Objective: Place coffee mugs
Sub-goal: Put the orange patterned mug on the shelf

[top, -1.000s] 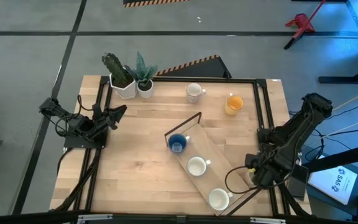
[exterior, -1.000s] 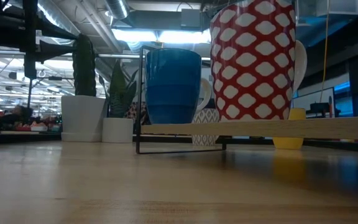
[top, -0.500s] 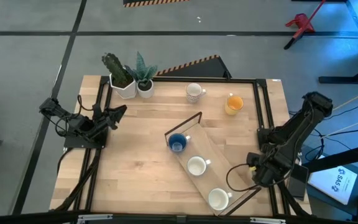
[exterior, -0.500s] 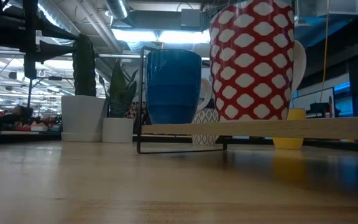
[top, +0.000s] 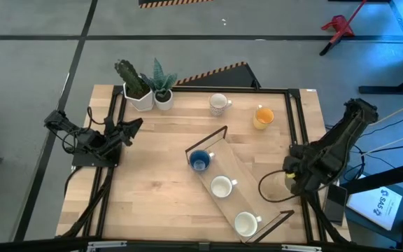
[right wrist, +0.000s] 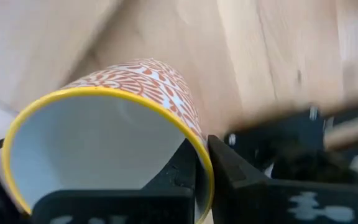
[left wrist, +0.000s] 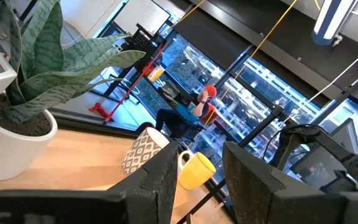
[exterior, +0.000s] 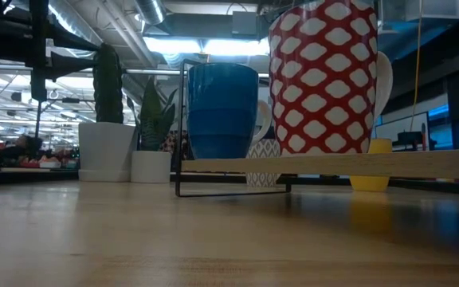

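My right gripper (right wrist: 205,167) is shut on a mug with a yellow rim and an orange pattern (right wrist: 104,130), near the table's right edge (top: 290,178). A blue mug (top: 199,162), a white mug and a red-and-white patterned mug stand on a slanted wooden board (top: 240,171). A patterned white mug (top: 219,103) and an orange mug (top: 262,117) stand on the table farther back. My left gripper (top: 130,128) waits open at the left. My right gripper pinches the mug's yellow rim (right wrist: 199,149), one finger inside the mug and one outside. The fingers come from the side of the mug's open mouth. Whether the mug's base is off the table, I cannot tell.
Two white pots with green plants (top: 145,91) stand at the far left corner. A black wire frame (top: 212,136) rises at the board's far end. A black rail (top: 296,119) runs along the table's right side, close to my right arm.
My right gripper has gone a little toward the table's far edge with the yellow-rimmed mug; its cable loop has followed. The mugs on the board have stayed where they were.
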`<act>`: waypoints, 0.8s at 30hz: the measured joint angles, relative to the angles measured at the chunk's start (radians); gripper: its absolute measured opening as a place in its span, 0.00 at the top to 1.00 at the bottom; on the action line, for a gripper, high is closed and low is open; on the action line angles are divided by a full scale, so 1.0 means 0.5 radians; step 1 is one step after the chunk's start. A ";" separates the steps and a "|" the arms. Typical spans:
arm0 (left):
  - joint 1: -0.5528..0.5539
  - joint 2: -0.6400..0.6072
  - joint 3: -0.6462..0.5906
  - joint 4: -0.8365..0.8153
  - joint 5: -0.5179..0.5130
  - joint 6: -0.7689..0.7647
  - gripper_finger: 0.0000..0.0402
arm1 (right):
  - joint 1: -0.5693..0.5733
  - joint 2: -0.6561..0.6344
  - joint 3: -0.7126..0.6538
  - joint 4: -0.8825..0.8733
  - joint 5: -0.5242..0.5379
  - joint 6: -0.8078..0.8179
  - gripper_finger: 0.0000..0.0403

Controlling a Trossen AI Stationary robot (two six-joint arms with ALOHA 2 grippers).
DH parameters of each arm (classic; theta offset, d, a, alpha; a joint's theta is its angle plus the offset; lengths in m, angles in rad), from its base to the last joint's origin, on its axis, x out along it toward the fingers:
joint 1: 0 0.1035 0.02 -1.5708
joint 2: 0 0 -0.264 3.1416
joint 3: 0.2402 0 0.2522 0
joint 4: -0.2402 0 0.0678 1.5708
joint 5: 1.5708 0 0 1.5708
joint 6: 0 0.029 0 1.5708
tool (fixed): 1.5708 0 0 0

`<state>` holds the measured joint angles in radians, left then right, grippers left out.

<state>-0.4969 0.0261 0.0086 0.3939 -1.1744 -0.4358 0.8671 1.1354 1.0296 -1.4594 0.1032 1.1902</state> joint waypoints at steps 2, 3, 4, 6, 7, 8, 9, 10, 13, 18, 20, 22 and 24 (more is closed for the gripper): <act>0.000 -0.001 0.000 0.000 -0.001 0.001 0.70 | -0.104 0.019 0.087 0.012 -0.001 -0.321 1.00; 0.000 -0.001 0.000 0.000 0.000 0.001 0.70 | -0.166 0.042 0.128 0.017 -0.019 -0.478 1.00; 0.000 0.000 0.000 -0.001 0.000 0.001 0.70 | -0.227 0.071 0.163 0.023 -0.051 -0.638 1.00; 0.000 -0.001 0.000 -0.001 0.000 0.001 0.70 | -0.325 0.139 0.226 0.022 -0.108 -0.938 1.00; 0.000 0.000 0.000 -0.002 0.000 0.001 0.70 | -0.366 0.177 0.252 0.018 -0.138 -1.082 1.00; 0.000 0.000 0.000 -0.001 0.000 0.000 0.70 | -0.405 0.227 0.279 0.018 -0.155 -1.222 1.00; 0.000 0.000 0.000 -0.002 0.000 0.000 0.70 | -0.438 0.282 0.303 0.025 -0.170 -1.342 1.00; 0.000 -0.001 0.000 -0.002 0.000 0.000 0.70 | -0.467 0.336 0.325 0.034 -0.184 -1.458 1.00; 0.000 0.000 0.000 -0.002 0.001 0.001 0.70 | -0.512 0.497 0.395 0.069 -0.194 -1.771 1.00; 0.000 -0.001 0.000 -0.002 0.001 0.000 0.70 | -0.519 0.699 0.563 0.128 -0.194 -2.099 1.00; 0.000 0.000 0.000 -0.002 0.002 0.000 0.70 | -0.519 0.736 0.618 0.106 -0.196 -2.149 1.00; 0.000 -0.001 0.000 -0.002 0.002 0.000 0.70 | -0.524 0.746 0.661 0.082 -0.193 -2.169 1.00; 0.000 0.000 0.000 -0.002 0.002 0.000 0.70 | -0.562 0.746 0.696 0.057 -0.196 -2.207 1.00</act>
<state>-0.4969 0.0261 0.0086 0.3931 -1.1736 -0.4358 0.5862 1.5082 1.3776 -1.4311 0.0054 0.0868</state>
